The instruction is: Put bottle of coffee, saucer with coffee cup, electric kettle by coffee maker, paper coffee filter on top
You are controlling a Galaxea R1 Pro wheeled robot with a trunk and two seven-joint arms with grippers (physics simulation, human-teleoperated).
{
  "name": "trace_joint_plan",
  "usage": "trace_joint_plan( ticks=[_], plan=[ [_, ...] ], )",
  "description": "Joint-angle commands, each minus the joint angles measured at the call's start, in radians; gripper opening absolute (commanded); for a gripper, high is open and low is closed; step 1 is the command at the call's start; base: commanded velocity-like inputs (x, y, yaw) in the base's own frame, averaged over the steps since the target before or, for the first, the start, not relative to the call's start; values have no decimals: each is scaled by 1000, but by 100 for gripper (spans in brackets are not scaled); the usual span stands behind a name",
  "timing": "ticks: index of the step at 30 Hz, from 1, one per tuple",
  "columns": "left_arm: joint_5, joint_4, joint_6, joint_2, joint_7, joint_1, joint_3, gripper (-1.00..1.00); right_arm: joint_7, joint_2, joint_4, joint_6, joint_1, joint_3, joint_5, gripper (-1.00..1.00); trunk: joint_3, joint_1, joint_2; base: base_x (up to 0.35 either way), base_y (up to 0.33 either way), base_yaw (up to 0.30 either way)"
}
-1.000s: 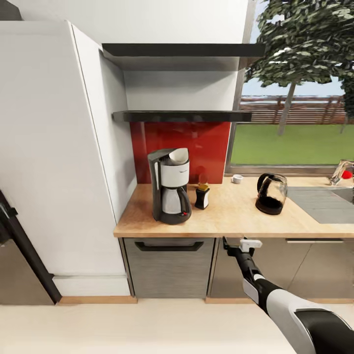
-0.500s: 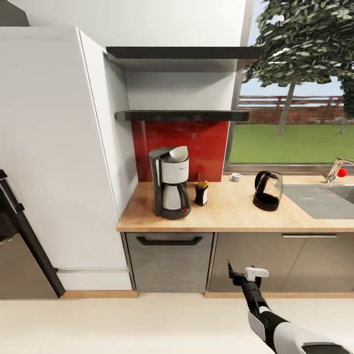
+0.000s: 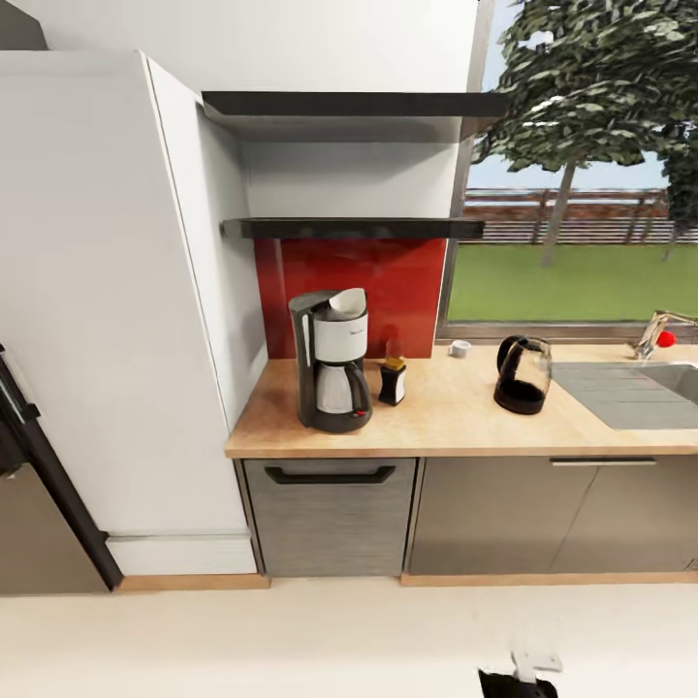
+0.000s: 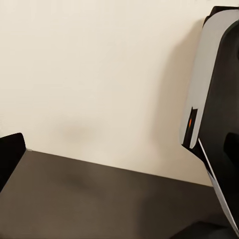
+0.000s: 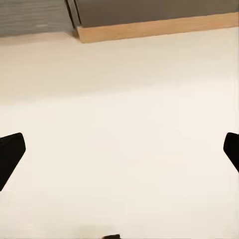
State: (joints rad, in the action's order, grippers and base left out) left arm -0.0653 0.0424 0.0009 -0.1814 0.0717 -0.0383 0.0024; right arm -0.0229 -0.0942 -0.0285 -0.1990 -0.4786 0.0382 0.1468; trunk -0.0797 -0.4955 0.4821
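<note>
On the kitchen countertop (image 3: 456, 427), the desk of this task, the coffee maker (image 3: 332, 361) stands near the left end in front of the red backsplash (image 3: 407, 281), with the paper coffee filter (image 3: 349, 303) seated in its top. The bottle of coffee (image 3: 393, 377) sits just beside it on its right. Further right, well apart from the machine, stands the electric kettle (image 3: 522, 374), its handle side facing the machine. Behind, near the window sill, a small white piece that looks like the coffee cup (image 3: 460, 348) rests on the desk; whether a saucer lies under it is too small to tell.

The right gripper (image 3: 519, 679) shows at the bottom edge of the head view, low over the floor (image 3: 291, 640) and well short of the desk. In the right wrist view its 2 fingers (image 5: 11, 154) stand wide apart with nothing between them, pointing at pale floor and the cabinet plinth (image 5: 154, 27). In the left wrist view both dark fingertips show, one at each side edge, so the left fingers stand wide apart.

Judged from this, the kettle is the thing most out of place: it lies ahead, above and slightly right of the right gripper, so the right arm is the better placed one, and it would have to rise to desk height first
</note>
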Motion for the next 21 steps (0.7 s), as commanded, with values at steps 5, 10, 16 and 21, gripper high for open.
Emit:
trace_joint_plan(
  ticks=[5,10,16,21],
  plan=[
    [-9,-1,-1,2,2,0,1,100,-5,2,2,199,4,4,9,100,-2,0,2,0,0,-255],
    [-19,-5,-1,7,2,1,3,100,-5,-10,2,242,5,3,9,100,-2,0,2,0,0,-283],
    [-24,-10,3,8,3,1,6,100,-1,-11,2,250,12,4,8,100,-2,0,2,0,0,-285],
    [-24,-10,4,8,3,1,7,100,3,-11,2,250,18,4,8,100,-2,0,2,0,0,-262]
  ],
)
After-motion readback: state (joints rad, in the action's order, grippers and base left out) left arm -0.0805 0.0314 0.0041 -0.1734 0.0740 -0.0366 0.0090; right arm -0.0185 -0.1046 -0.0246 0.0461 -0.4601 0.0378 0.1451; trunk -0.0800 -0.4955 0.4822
